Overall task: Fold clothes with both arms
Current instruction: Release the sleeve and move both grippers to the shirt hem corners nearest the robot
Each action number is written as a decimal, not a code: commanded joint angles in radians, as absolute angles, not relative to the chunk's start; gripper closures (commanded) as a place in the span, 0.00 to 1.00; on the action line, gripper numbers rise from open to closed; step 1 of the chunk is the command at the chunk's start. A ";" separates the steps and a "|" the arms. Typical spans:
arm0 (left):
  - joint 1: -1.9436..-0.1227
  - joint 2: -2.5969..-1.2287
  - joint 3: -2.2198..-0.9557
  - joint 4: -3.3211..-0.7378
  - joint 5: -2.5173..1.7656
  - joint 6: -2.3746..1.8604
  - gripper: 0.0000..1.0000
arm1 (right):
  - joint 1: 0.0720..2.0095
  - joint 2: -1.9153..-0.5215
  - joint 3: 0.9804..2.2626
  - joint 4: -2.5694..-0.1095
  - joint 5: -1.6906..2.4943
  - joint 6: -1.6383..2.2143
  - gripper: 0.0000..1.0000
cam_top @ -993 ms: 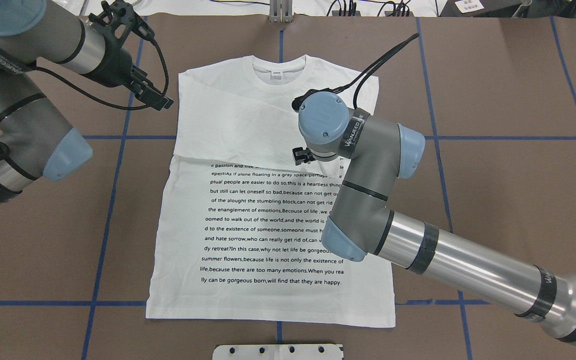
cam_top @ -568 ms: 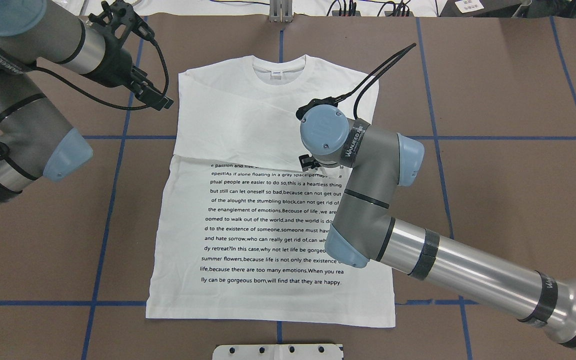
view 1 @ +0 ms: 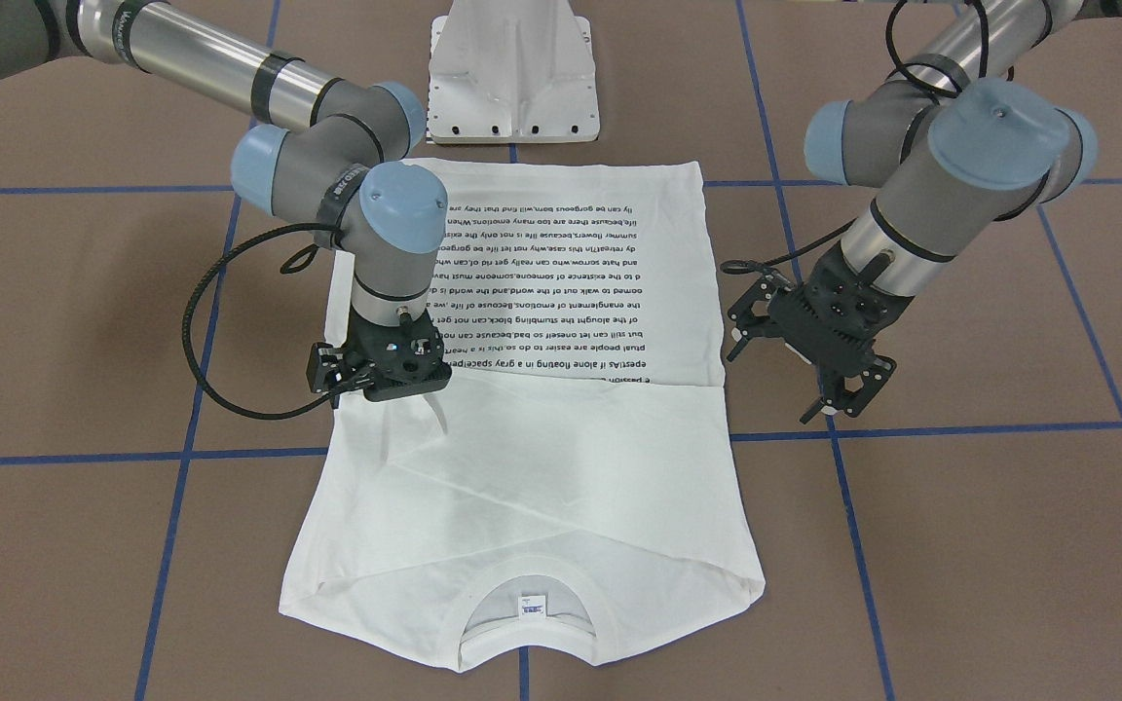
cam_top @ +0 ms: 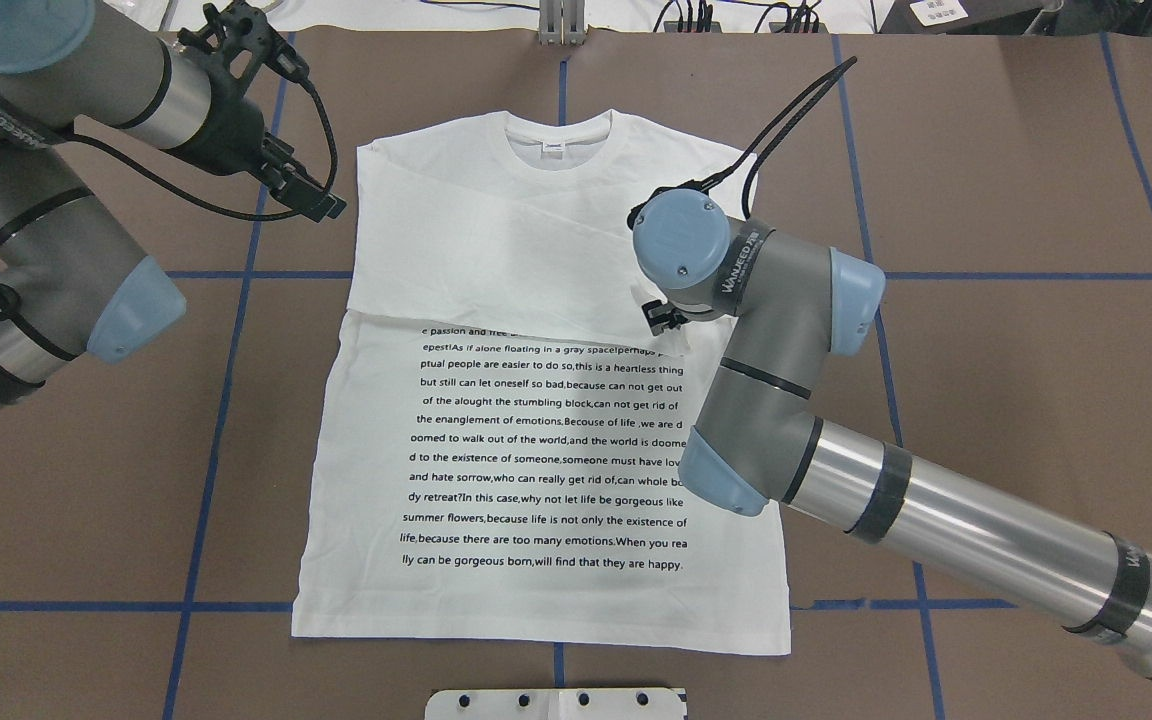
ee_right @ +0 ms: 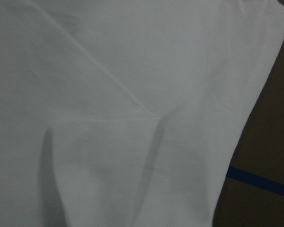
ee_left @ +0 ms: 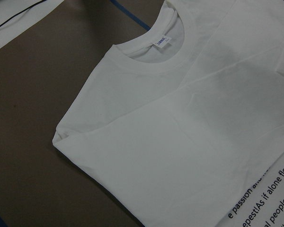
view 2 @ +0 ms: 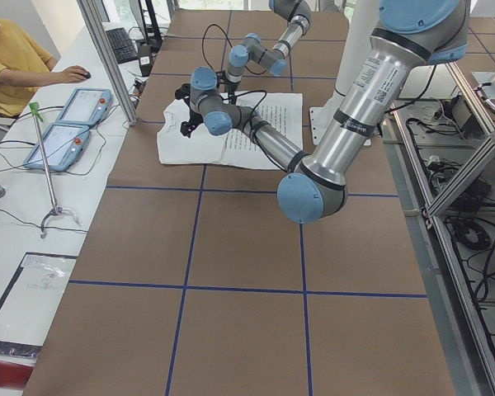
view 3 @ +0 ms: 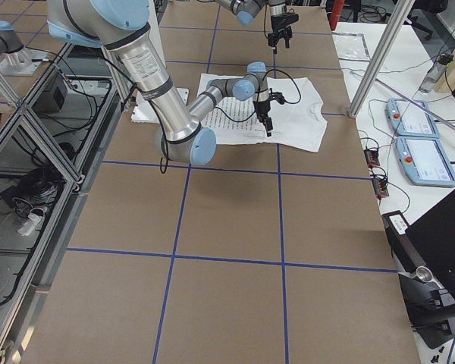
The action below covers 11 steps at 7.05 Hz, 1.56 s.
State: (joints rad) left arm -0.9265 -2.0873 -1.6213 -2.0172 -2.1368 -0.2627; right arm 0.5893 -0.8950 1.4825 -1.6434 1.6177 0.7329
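The white long-sleeved T-shirt (cam_top: 496,250) lies flat on the brown table, collar (cam_top: 556,135) at the far side and black text block (cam_top: 546,450) toward me. Both sleeves are folded across the chest. It also shows in the front view (view 1: 542,467) and both wrist views (ee_left: 180,142) (ee_right: 132,71). My right gripper (cam_top: 658,318) (view 1: 395,389) hangs low over the folded sleeve near the shirt's right edge. Its jaws look open and empty. My left gripper (cam_top: 321,203) (view 1: 734,341) hovers open beside the shirt's left shoulder, off the cloth.
The white pedestal base (view 1: 512,88) stands just behind the shirt's hem. Blue tape lines (cam_top: 226,400) grid the table. An operator (view 2: 16,66) and two tablets (view 2: 82,107) are at the far table edge.
My right arm has moved to the right across the shirt, from its middle toward its right edge. The shirt's folds look unchanged. The left arm has not moved.
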 commanded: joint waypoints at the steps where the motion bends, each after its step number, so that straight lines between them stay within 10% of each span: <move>1: -0.927 -2.082 -1.626 -2.019 -2.137 -0.268 0.00 | 0.638 -1.074 1.645 -1.654 1.620 0.611 0.02; 6: -0.892 -1.839 -1.932 -2.016 -2.128 -0.643 0.00 | 0.626 -1.144 1.975 -1.641 1.787 1.075 0.00; 11: -0.372 -1.559 -2.217 -2.109 -1.754 -1.274 0.02 | 0.164 -1.391 2.276 -1.496 1.446 1.625 0.01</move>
